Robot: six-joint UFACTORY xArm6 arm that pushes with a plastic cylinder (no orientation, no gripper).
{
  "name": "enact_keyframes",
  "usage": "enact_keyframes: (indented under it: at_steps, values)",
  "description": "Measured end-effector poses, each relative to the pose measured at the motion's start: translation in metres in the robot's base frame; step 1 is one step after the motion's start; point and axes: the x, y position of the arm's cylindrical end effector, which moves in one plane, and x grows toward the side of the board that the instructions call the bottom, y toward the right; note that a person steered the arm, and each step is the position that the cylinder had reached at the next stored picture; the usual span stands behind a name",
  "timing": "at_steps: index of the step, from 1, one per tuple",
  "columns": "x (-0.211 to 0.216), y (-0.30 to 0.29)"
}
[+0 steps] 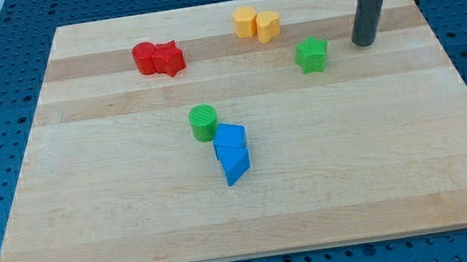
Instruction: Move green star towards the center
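Note:
The green star (312, 54) lies on the wooden board (136, 216) at the view's upper right. My tip (365, 42) stands on the board just to the right of the star, a short gap apart from it. The dark rod rises from the tip to the view's top edge.
A green cylinder (203, 122) sits near the middle, touching two blue blocks (232, 152) below and to its right. Two yellow blocks (256, 23) lie at the top, left of the star. Two red blocks (159, 57) lie at the upper left.

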Motion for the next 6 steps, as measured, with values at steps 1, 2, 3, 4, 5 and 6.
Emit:
enact_keyframes:
  at_steps: [1, 2, 3, 4, 5, 6]
  values:
    - [0.000, -0.021]
    - [0.000, -0.042]
    - [0.010, -0.059]
    - [0.040, -0.079]
    - [0.064, -0.096]
    - [0.074, -0.094]
